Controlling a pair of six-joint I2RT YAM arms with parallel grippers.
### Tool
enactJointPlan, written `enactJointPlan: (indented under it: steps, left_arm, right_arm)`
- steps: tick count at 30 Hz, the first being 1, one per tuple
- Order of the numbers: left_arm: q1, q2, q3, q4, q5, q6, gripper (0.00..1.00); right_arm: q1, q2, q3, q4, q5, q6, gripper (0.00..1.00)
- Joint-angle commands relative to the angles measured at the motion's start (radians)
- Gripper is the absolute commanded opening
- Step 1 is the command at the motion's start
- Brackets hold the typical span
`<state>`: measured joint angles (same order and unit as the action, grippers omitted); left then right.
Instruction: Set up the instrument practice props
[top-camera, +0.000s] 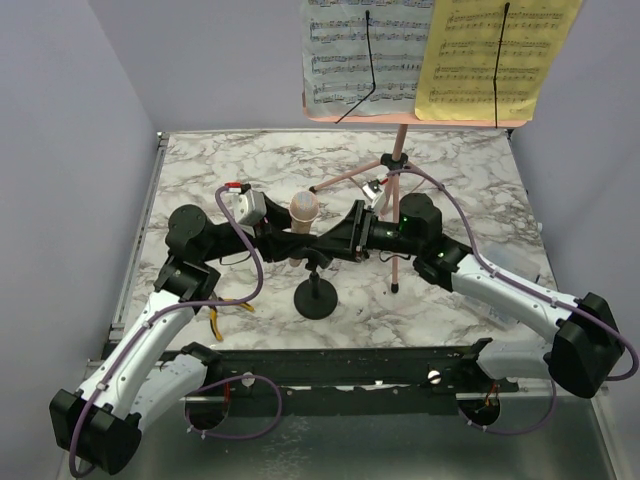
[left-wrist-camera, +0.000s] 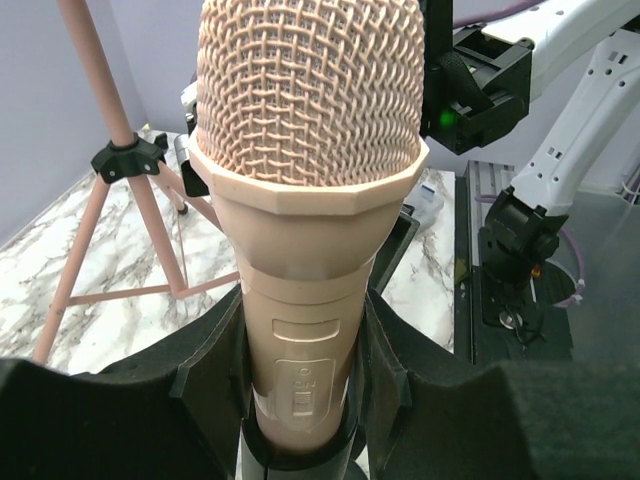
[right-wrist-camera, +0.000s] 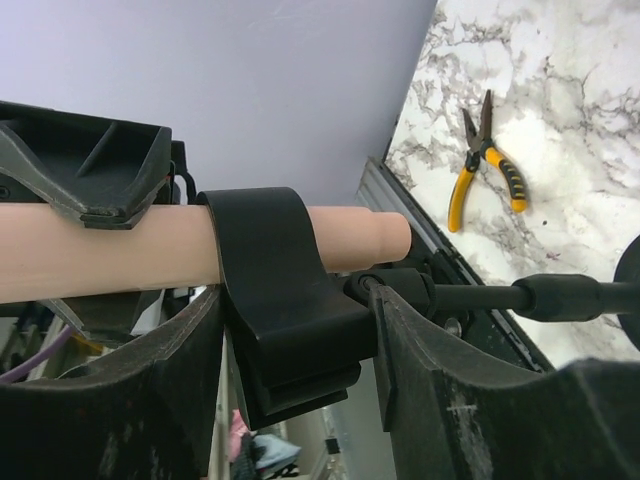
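Beige microphone (left-wrist-camera: 310, 150) gripped by left hand (left-wrist-camera: 300, 400), right hand (right-wrist-camera: 300, 360) clamping mic stand (top-camera: 317, 298) clip (right-wrist-camera: 270, 270), table (top-camera: 200, 170) edges well away.

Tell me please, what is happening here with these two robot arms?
The left gripper holds the beige microphone by its handle. The handle sits in the black clip of the small mic stand, and the right gripper appears to grip that clip from both sides. Behind them the pink music stand is standing, with a white page and a yellow page on it.
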<state>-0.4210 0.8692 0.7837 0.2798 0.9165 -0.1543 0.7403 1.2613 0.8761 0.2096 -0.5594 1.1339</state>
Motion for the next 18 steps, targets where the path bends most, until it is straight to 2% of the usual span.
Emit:
enactJointPlan:
  steps: [1, 9, 13, 16, 18]
  left_arm:
    - [-0.002, -0.010, -0.042, -0.041, 0.044, -0.013, 0.00]
    - [-0.002, -0.006, -0.044, -0.041, 0.043, -0.023, 0.00]
    - [-0.002, -0.014, -0.044, -0.047, 0.032, -0.030, 0.18]
    - [-0.002, -0.028, -0.046, -0.047, 0.013, -0.036, 0.43]
    - [-0.002, -0.044, -0.049, -0.050, -0.018, -0.043, 0.56]
  right_arm:
    - [-0.001, -0.002, -0.069, 0.049, -0.030, 0.027, 0.50]
    - [-0.001, 0.014, -0.099, 0.087, -0.026, 0.040, 0.31]
    - [-0.001, 0.009, -0.128, 0.130, -0.030, 0.060, 0.23]
    - [-0.001, -0.003, -0.146, 0.142, -0.010, 0.070, 0.20]
    - [-0.001, -0.012, -0.156, 0.153, 0.017, 0.085, 0.13]
